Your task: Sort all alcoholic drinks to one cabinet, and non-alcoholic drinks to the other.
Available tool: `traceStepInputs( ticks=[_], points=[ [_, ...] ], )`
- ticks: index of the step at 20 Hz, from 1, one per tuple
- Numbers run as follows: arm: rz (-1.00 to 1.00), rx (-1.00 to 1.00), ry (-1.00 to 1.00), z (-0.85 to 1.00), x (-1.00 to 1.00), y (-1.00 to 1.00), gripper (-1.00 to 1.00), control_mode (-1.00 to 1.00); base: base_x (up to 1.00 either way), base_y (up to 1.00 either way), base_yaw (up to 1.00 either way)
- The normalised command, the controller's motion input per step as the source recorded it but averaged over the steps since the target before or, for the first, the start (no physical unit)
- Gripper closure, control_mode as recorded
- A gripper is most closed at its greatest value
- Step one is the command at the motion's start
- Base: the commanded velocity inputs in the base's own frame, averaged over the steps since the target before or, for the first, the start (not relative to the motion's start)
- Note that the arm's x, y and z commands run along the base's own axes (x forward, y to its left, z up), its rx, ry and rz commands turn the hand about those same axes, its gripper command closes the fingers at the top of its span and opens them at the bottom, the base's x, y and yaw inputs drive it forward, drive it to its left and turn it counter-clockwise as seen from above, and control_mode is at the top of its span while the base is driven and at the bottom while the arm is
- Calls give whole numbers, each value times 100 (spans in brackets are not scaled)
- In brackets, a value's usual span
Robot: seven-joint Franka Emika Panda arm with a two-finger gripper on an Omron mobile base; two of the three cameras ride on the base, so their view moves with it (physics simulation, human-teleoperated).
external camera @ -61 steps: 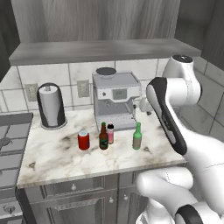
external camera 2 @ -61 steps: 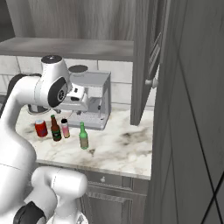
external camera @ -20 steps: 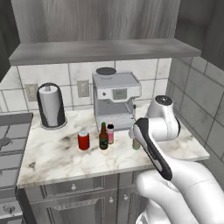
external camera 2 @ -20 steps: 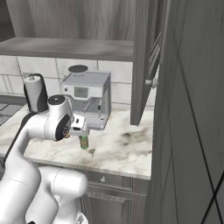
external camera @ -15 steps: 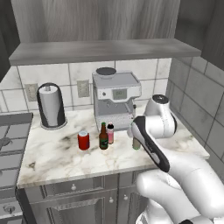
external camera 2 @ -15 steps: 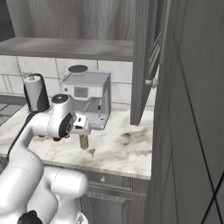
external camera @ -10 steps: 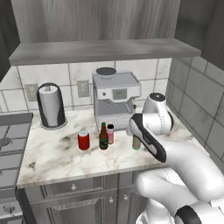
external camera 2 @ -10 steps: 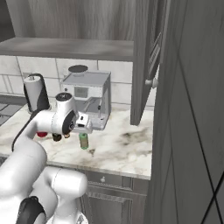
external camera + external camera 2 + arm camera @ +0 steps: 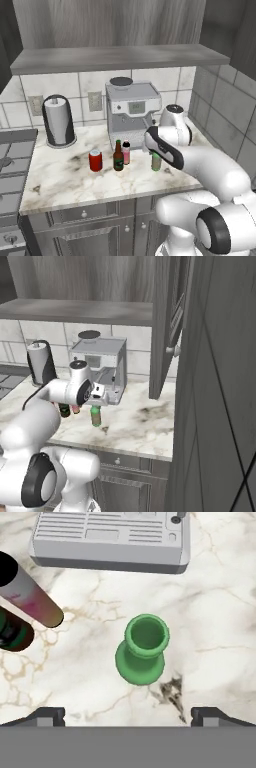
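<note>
On the marble worktop, under the open grey wall cabinet, a coffee machine stands against the tiles with a paper towel roll to its left. Before it, the red soda can, brown beer bottle and pink bottle stand upright close together. Apart to their right stands the green beer bottle, with the gripper hovering beside it, fingers spread wide, grasping nothing.
</note>
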Motion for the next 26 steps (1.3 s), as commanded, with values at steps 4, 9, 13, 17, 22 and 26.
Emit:
traceStepInputs(
  ticks=[4, 9, 13, 17, 22, 26],
  points=[
    [-1, 0, 0, -22, 24, 0, -100, -100, 0, 0, 0],
    [-1, 0, -2, -19, 21, 0, -100, -100, 0, 0, 0],
    [-2, 0, -3, -13, 18, 0, -100, -100, 0, 0, 0],
    [-3, 0, -4, -10, 14, -3, -100, -100, 0, 0, 0],
    [-3, 0, -6, -15, 9, -6, -100, -100, 0, 0, 0],
    [-2, 0, -13, -16, 1, -1, -100, -100, 0, 0, 0]
  ],
)
